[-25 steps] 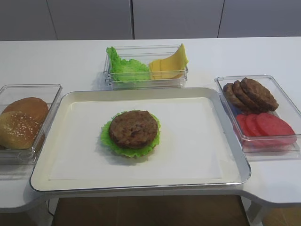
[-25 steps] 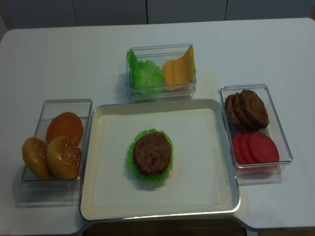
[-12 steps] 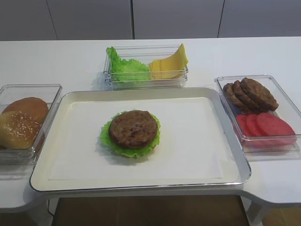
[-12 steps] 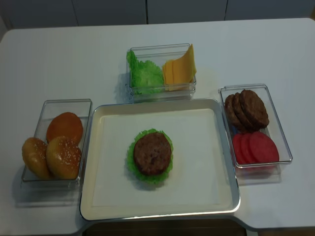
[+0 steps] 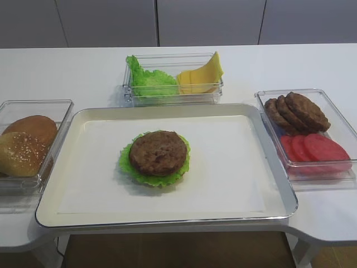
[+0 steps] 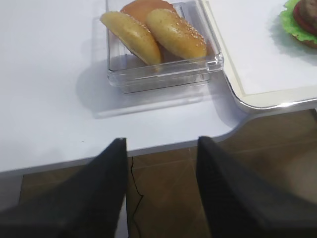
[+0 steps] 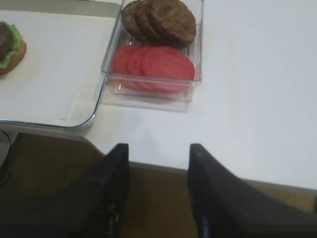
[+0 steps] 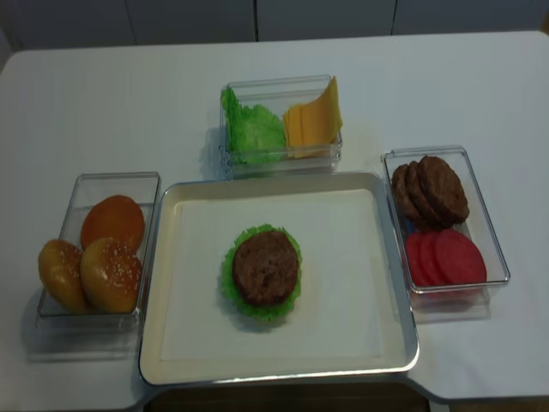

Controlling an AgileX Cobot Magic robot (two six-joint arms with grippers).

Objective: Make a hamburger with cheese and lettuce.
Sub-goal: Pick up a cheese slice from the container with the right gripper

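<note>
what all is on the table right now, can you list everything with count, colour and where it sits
tray: one, cream with a metal rim, centre front
hamburger: one brown patty on a green leaf, on the tray
lettuce: green heap, left half of the back clear box
cheese: yellow slices, count unclear, right half of that box
bun halves: three, brown, clear box on the left
bare patties: three, brown, overlapping, far end of the right clear box
tomato slices: about three, red, near end of that box
left gripper: black, open, over the table's front edge near the buns
right gripper: black, open, over the front edge near the tomato box
</note>
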